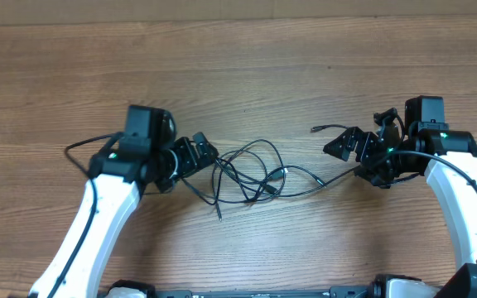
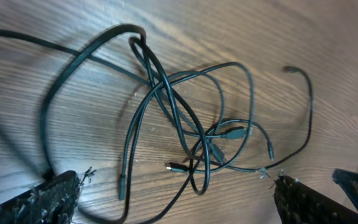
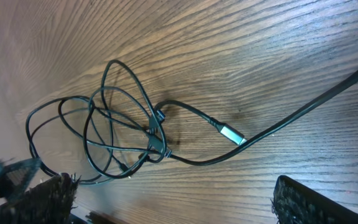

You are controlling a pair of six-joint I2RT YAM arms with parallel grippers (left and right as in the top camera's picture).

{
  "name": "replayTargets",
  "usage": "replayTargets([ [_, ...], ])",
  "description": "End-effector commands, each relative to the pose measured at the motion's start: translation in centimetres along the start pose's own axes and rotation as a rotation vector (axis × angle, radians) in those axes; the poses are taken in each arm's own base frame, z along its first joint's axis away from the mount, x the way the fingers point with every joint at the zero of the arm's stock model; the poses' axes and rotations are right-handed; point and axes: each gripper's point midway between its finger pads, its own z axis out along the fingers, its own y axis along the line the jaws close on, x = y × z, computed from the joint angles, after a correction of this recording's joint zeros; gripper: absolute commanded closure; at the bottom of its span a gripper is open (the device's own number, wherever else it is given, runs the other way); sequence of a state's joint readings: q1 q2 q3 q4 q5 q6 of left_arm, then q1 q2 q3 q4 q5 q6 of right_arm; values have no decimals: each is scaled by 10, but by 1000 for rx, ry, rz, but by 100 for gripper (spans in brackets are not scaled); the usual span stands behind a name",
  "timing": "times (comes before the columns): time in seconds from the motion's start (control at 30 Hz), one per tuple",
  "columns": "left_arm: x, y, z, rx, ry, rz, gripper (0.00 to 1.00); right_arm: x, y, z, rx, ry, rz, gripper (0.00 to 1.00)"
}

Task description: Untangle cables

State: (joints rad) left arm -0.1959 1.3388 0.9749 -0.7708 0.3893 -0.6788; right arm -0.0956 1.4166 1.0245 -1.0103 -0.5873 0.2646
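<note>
The cables [image 1: 251, 174] lie crossed in one tangle at the middle of the bench [image 1: 238, 66]; no strand is separated yet. The left hand [image 1: 205, 153] and right hand [image 1: 339, 146] stand wide open, empty.

I have the cables [image 1: 251, 174] lying in a loose tangle on the tabletop [image 1: 238, 66], midway between the two arms. The left gripper [image 1: 208, 154] sits just left of the tangle, at its edge. The right gripper [image 1: 334, 146] sits to the right, a little apart from the main loops. One strand runs rightward from the tangle toward it, and a plug end [image 1: 315, 129] lies just behind it, on the far side.
</note>
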Motion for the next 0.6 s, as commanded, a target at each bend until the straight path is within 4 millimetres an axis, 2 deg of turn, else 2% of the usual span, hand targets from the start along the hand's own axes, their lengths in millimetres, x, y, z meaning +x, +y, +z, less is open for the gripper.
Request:
replayTargets([
  [0.0,7,1,22,-22,72,-89,3,-2,3,-4,2,-22,-24,0],
  [0.17,22,19,59,-117,183,-159,16,-2,3,-4,3,-22,-23,0],
  [0.37,40,48,86,-225,297,-219,18,-2,3,-4,3,-23,-24,0],
  [0.47,42,52,96,-233,318,-234,18,-2,3,-4,3,-22,-24,0],
  [0.57,39,47,102,-204,316,-250,25,-2,3,-3,3,-21,-23,0],
])
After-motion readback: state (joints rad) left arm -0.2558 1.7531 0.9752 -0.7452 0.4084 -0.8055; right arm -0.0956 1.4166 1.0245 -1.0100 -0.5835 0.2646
